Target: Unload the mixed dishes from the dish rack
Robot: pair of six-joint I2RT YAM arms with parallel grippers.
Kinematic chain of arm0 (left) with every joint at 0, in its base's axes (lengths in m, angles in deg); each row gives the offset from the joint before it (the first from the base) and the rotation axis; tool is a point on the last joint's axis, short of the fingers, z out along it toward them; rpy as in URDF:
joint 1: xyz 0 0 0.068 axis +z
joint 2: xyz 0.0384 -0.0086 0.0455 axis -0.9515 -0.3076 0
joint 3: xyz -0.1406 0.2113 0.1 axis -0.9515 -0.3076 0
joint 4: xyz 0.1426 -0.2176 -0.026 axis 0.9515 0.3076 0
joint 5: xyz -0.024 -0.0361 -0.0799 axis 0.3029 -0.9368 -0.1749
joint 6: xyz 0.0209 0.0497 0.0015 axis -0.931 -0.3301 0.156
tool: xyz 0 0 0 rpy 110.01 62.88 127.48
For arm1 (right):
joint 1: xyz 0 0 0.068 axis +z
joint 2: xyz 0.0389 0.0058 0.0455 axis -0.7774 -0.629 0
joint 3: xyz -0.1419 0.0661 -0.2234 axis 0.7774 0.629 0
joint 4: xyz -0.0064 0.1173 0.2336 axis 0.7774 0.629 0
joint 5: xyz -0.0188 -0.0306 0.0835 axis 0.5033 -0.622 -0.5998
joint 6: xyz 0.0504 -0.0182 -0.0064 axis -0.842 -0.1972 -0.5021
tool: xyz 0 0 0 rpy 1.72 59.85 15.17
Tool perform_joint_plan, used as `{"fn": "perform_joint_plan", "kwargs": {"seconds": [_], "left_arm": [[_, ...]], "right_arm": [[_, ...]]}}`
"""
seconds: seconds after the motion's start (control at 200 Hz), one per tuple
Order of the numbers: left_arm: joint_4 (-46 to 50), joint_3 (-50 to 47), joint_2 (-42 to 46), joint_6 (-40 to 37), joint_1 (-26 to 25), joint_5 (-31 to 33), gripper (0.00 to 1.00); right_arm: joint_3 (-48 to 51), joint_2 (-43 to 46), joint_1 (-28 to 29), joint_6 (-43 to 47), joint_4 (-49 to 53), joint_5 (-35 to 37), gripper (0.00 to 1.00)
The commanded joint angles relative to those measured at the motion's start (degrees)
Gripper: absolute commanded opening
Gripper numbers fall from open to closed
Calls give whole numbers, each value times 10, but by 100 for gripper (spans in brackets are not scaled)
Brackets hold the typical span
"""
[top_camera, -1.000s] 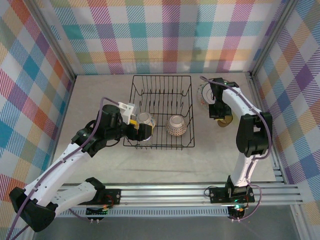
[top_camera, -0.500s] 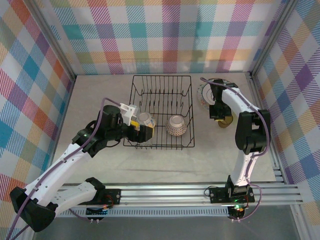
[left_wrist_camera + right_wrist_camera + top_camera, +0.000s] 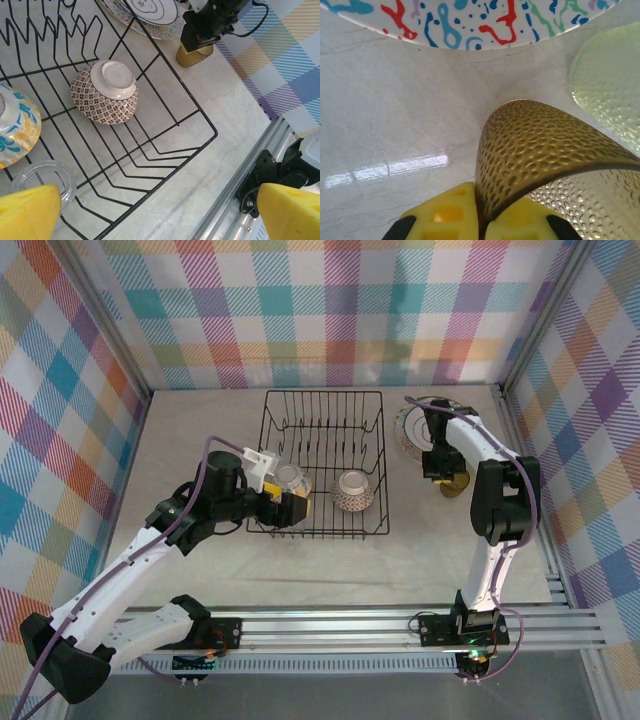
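The black wire dish rack (image 3: pixel 322 400) stands mid-table. In it lie an upside-down brown patterned bowl (image 3: pixel 353 490) (image 3: pixel 105 92), a blue-and-yellow patterned bowl (image 3: pixel 290 478) (image 3: pixel 15 132) and a small clear cup (image 3: pixel 45 180). My left gripper (image 3: pixel 291 506) (image 3: pixel 160 215) hovers open over the rack's near-left corner, holding nothing. Right of the rack, my right gripper (image 3: pixel 437 466) (image 3: pixel 482 210) is shut on the wall of the amber cup (image 3: pixel 457 481) (image 3: pixel 545 150), one finger inside and one outside. The cup rests on the table.
A plate with colourful squiggles (image 3: pixel 413 427) (image 3: pixel 470 20) lies on the table just behind the amber cup. A pale-green cup (image 3: pixel 610 85) stands close beside it. The aluminium rail (image 3: pixel 260 165) runs along the near edge.
My left gripper has crept slightly right along the rack's near-left corner. The right gripper has barely shifted and stays on the amber cup.
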Motion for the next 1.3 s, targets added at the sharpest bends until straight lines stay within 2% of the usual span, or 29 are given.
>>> {"fn": "perform_joint_plan", "kwargs": {"seconds": [0.0,0.21,0.42,0.59,0.76,0.82,0.93,1.1,1.295], "left_arm": [[-12,-4,12,-2,-5,-10,100],[-11,-4,11,-2,-6,-7,100],[-10,-2,6,-2,-6,-5,100],[-2,2,5,0,-6,8,100],[35,21,1,-8,-7,26,100],[51,31,-4,-10,-7,30,100],[90,49,-21,-17,-8,42,100],[183,88,-71,-28,-15,93,100],[275,147,-164,-30,-33,177,100]], "right_arm": [[-15,-10,-5,-1,1,7,12],[-17,-7,-5,-4,1,1,24],[-14,31,-5,-9,-4,4,31],[-19,85,-6,-17,-2,-3,38],[1,177,-5,-22,-23,-30,53],[20,218,-5,-25,-42,-56,57],[74,299,-5,-35,-85,-118,70],[159,417,-3,-46,-138,-205,88],[286,552,-2,-79,-238,-341,100]]}}
